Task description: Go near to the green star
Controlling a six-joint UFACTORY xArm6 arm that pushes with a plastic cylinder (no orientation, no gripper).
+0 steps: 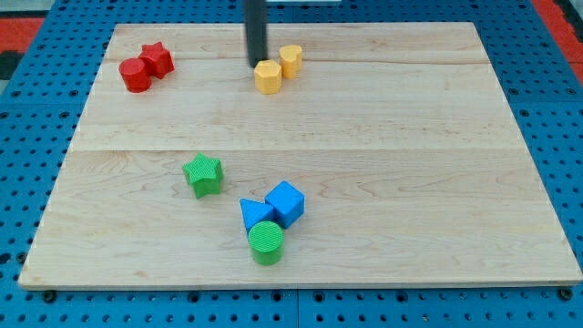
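The green star [202, 174] lies on the wooden board [410, 182] at the lower left of centre. My tip [257, 64] is near the view's top, just left of a yellow hexagon block [268, 76], and far above the green star. The dark rod runs up out of the view's top edge.
A second yellow block [291, 60] stands right of the hexagon. A red star [157, 59] and a red cylinder [136, 75] sit at the upper left. A blue cube [285, 202], a blue triangle [255, 214] and a green cylinder [266, 242] cluster right below the green star.
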